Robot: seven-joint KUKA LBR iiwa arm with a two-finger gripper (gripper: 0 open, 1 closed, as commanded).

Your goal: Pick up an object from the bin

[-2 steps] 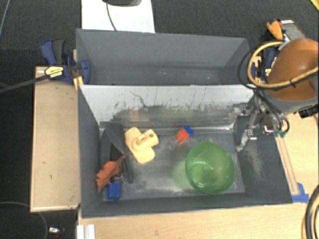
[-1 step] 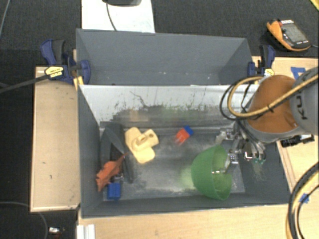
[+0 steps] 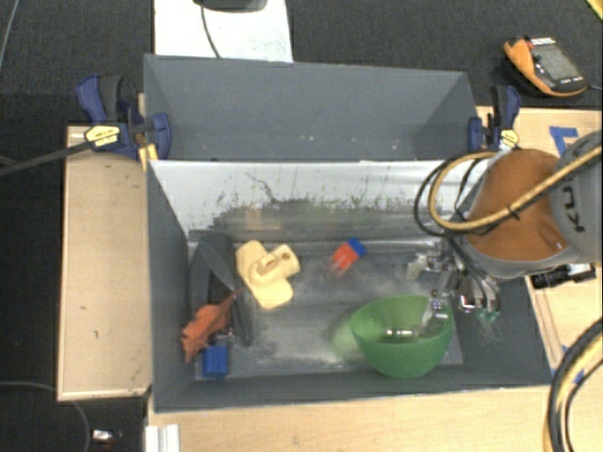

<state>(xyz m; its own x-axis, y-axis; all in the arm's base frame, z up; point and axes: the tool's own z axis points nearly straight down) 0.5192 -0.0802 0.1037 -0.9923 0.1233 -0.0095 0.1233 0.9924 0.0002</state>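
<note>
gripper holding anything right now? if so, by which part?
Cannot tell. The gripper is down at the right rim of the green bowl, but the view does not show whether it has clamped that rim.

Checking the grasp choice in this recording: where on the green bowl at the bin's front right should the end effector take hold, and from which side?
The green bowl sits upright with its mouth up, and it looks too wide and round to span. The thin rim is probably the best part to pinch, coming from above and straddling the wall. The right-hand edge suits best, since the end effector hangs there.
</note>
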